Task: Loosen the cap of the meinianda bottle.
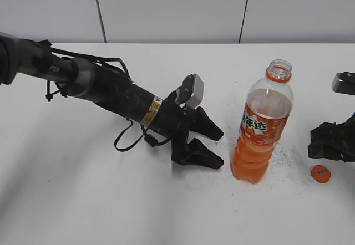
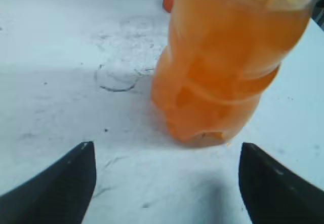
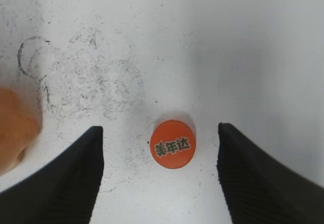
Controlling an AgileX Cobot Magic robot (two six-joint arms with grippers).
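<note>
Beside the uncapped meinianda bottle, the cap lies below spread, edge-cropped right fingers; left fingers spread.

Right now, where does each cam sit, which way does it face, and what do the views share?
Exterior: in front of the table, slanting down at the open meinianda bottle; left gripper and arm plus right gripper show.
Left wrist: low, level, facing the bottle's base; both open fingers show.
Right wrist: looking down at the cap lying on the table between open fingers.
Shared: bottle and cap appear in all three.
</note>
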